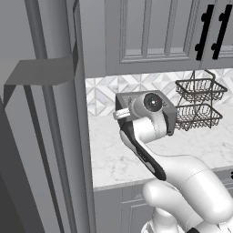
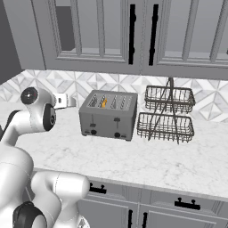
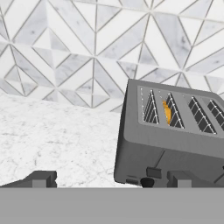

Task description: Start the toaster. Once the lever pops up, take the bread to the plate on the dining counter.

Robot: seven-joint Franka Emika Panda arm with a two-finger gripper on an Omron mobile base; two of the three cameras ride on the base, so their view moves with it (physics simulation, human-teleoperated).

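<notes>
Stood at the left edge of the right base view, mid-height: the white arm, bent at the elbow, with the gripper [image 2: 67,100] jutting toward the tiled wall. Jaws spread wide apart, grasping nothing; in the hand view one fingertip [image 3: 41,179] low at the left and the other low at the right, well separated.

Sat just right of the gripper, at the centre of the right base view: the toaster [image 2: 108,115], on the white marble counter [image 2: 147,156], apart from the gripper. Showed in its second slot from the left: an orange-gold edge of the bread [image 2: 103,103]. Showed low on its front face, left of centre: a small dark tab, the lever [image 2: 92,123], above a black knob.

Stood just beside the toaster's right side: a two-tier wire basket rack [image 2: 168,115].

In the left base view, toaster [image 1: 170,109] at centre right, largely hidden behind the arm.
</notes>
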